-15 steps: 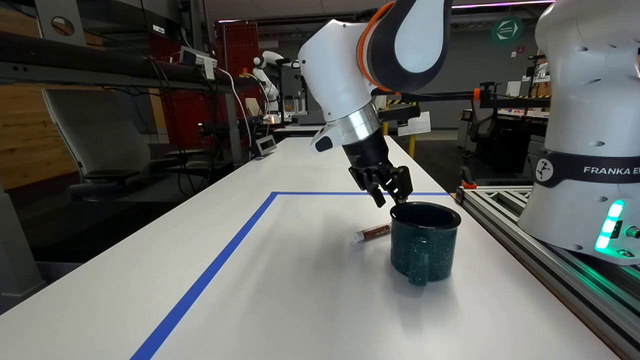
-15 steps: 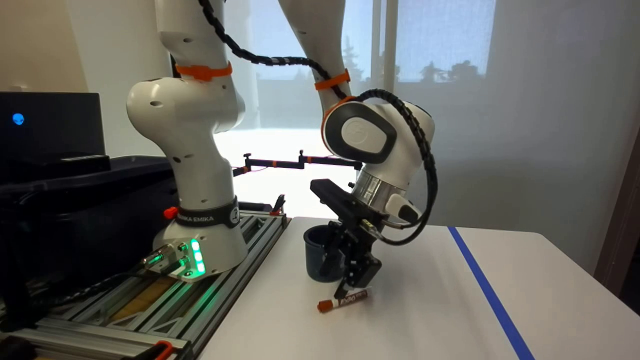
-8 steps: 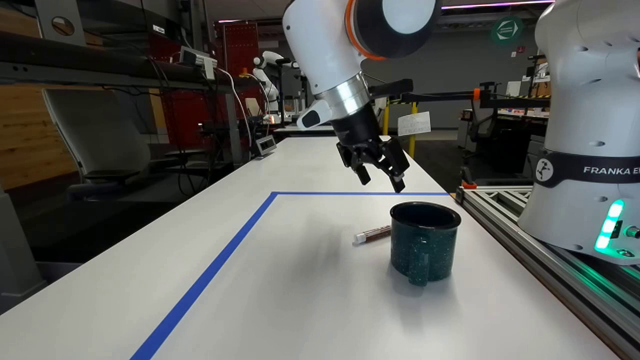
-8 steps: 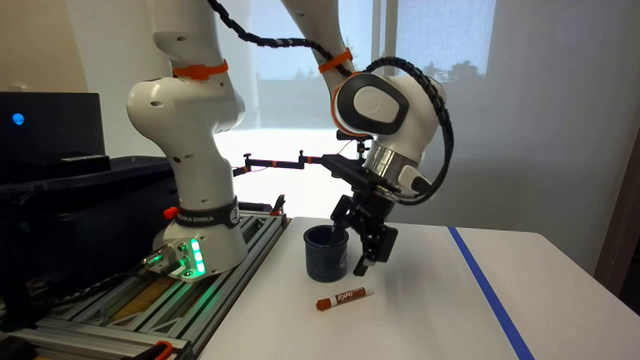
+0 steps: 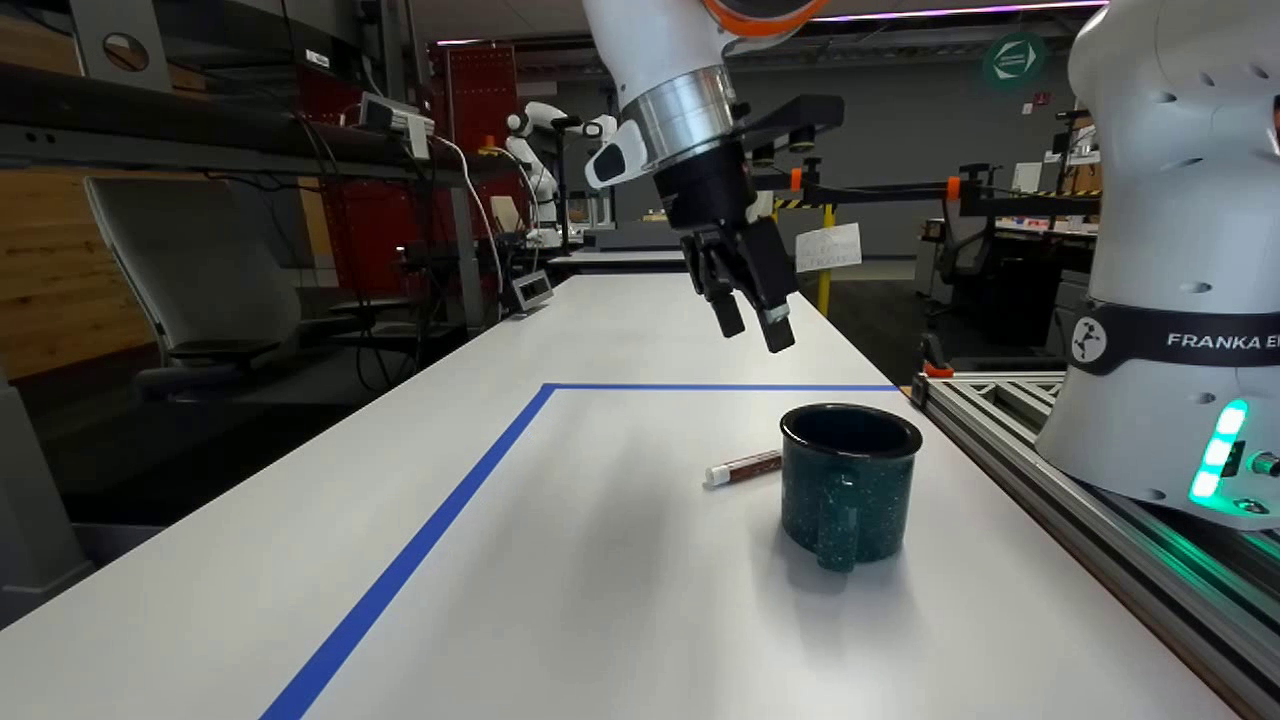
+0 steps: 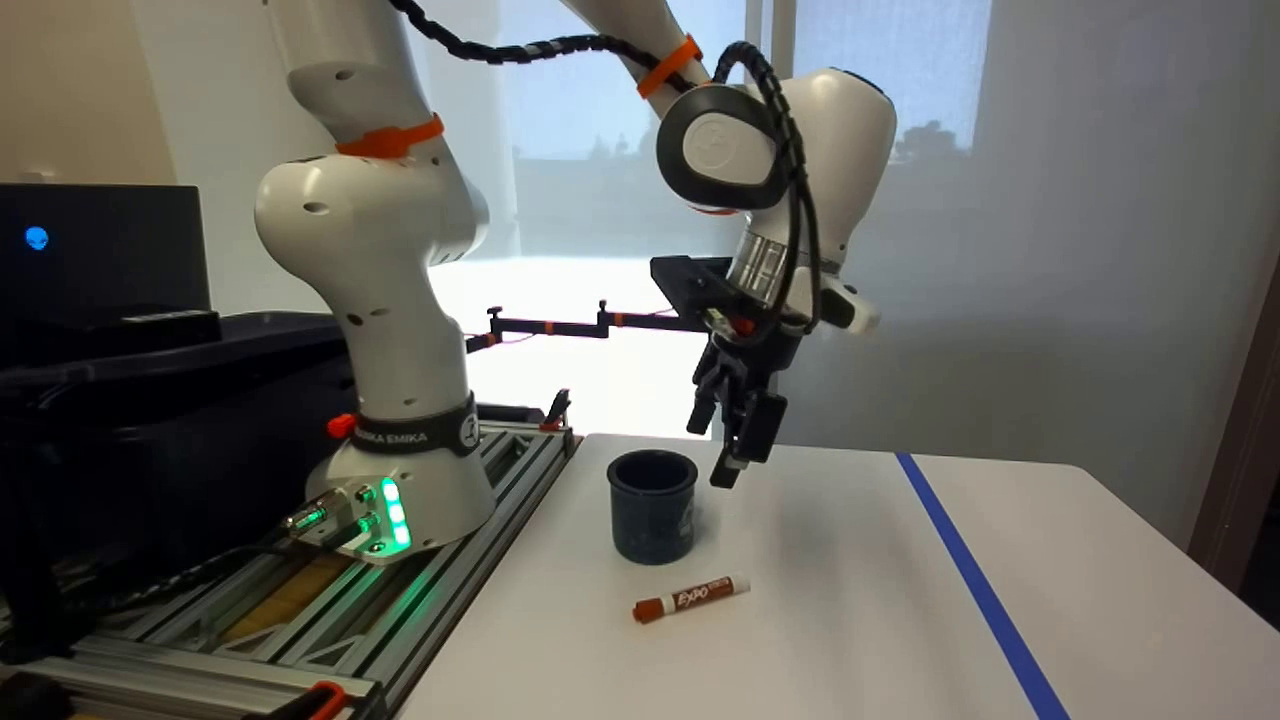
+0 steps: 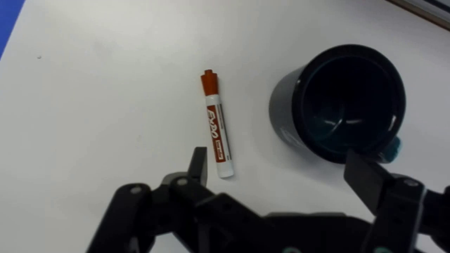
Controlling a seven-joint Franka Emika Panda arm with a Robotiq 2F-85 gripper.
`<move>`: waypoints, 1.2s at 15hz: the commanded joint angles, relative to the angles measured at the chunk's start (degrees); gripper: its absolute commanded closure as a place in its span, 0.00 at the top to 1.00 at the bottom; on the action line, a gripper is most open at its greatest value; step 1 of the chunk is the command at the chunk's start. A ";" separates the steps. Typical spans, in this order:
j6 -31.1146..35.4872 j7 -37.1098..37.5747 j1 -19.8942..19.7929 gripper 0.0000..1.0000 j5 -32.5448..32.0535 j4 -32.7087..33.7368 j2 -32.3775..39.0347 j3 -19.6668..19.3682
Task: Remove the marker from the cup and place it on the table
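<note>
The gripper (image 7: 277,159) hung raised over the bench (image 6: 850,620), its jaws spread wide and holding nothing; I found it apart from both the marker (image 6: 690,598) and the cup (image 6: 652,515) in both exterior views. The marker lay flat on the bench, outside the cup and near it, with bare surface showing between the two. The governing relation I read from the wrist view: the marker lay below and ahead of the jaws, its long axis running away from the gripper, white end nearer, red cap farther, and so roughly square to the direction in which the jaws would close. It was off centre, nearer the jaw on the left of that view, while the tip of the opposite jaw overlapped the cup's rim to the camera. I judged the task's requirement met, the marker being out of the cup and on the bench, so that only a retreat upward remained. Had a fresh grasp been needed, I would have called for a sideways shift first, since a straight descent risked setting that opposite jaw on the cup.
</note>
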 commanded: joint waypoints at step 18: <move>23.68 13.93 -0.80 1.00 -6.00 -2.92 -5.29 1.53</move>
